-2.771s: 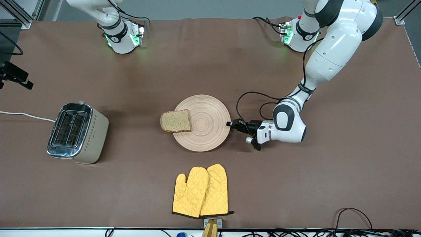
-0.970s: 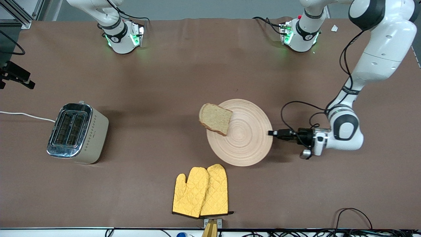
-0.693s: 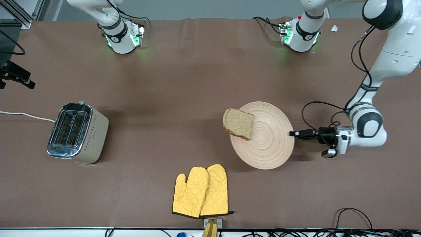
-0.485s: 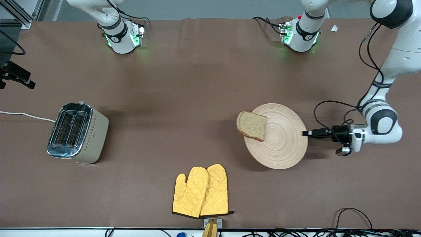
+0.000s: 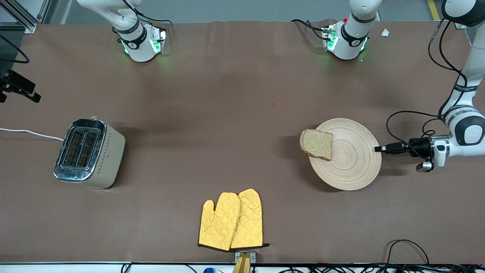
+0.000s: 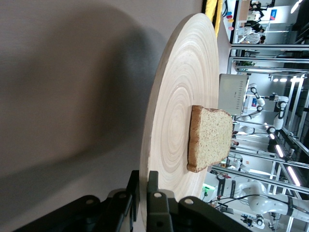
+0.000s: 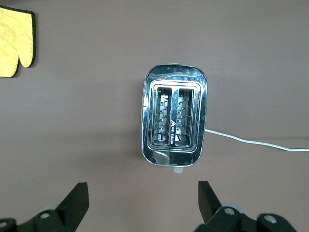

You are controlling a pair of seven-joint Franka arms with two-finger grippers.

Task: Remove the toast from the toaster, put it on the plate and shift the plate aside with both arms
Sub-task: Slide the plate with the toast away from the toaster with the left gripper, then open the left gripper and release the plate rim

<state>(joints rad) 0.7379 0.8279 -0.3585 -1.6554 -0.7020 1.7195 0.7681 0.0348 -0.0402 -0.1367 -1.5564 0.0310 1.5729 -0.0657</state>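
The round pale wooden plate (image 5: 352, 161) is toward the left arm's end of the table and casts a shadow on the cloth. The toast (image 5: 317, 144) lies on its rim on the side toward the toaster, overhanging the edge. My left gripper (image 5: 379, 148) is shut on the plate's rim at the side away from the toast. In the left wrist view the plate (image 6: 178, 92) runs out from between the fingers (image 6: 155, 186), with the toast (image 6: 208, 137) farther along. My right gripper (image 7: 142, 191) is open and empty, high over the toaster (image 7: 174, 121).
The silver and cream toaster (image 5: 88, 153) stands toward the right arm's end, its white cord (image 5: 30, 132) running off the table. A pair of yellow oven mitts (image 5: 231, 220) lies near the table's front edge. Black cables (image 5: 413, 117) hang by the left wrist.
My left gripper has carried the plate, with the toast on it, from the table's middle toward the left arm's end. The toast has turned a little on the rim.
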